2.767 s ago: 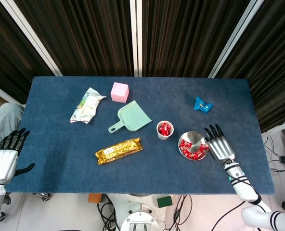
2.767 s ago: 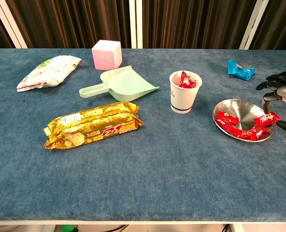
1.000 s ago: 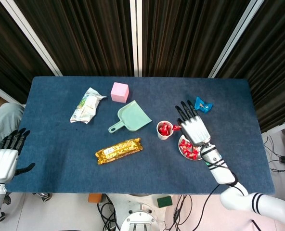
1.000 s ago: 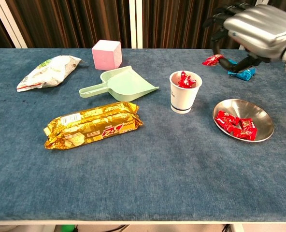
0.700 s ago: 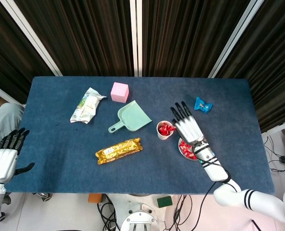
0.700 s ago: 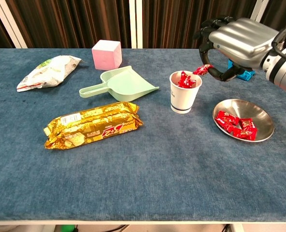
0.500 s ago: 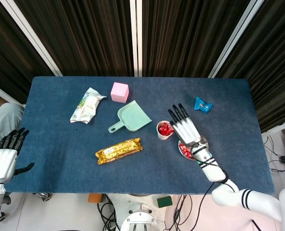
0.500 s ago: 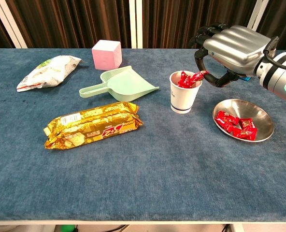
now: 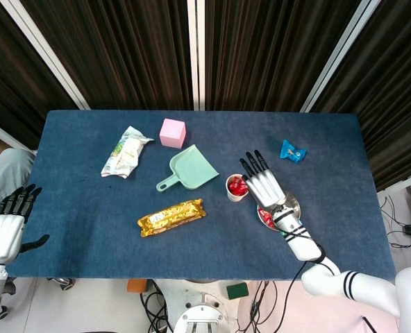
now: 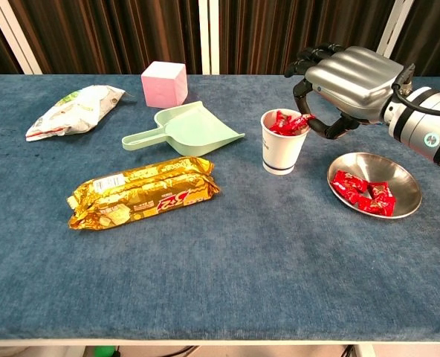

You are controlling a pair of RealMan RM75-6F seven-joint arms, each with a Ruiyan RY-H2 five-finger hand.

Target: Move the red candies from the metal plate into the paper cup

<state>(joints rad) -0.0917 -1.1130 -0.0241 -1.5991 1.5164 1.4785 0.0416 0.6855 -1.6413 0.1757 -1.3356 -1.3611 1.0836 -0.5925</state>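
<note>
The white paper cup (image 10: 283,152) stands mid-table with red candies heaped in it; the head view shows the cup (image 9: 237,187) too. My right hand (image 10: 354,74) hovers just over the cup's right rim, thumb and a finger pinching a red candy (image 10: 302,120) at the mouth. To the right, the metal plate (image 10: 398,172) holds several red candies (image 10: 363,192). In the head view my right hand (image 9: 262,184) covers part of the plate (image 9: 292,205). My left hand (image 9: 4,232) hangs beyond the table's left edge, fingers spread, holding nothing.
A green dustpan (image 10: 190,128), a pink cube (image 10: 163,83), a gold biscuit pack (image 10: 142,192) and a pale snack bag (image 10: 75,108) lie left of the cup. A blue candy (image 9: 292,151) sits behind the plate.
My right hand picked a red candy off the plate, carried it up and left, then lowered it to the cup's mouth. The left hand has stayed put.
</note>
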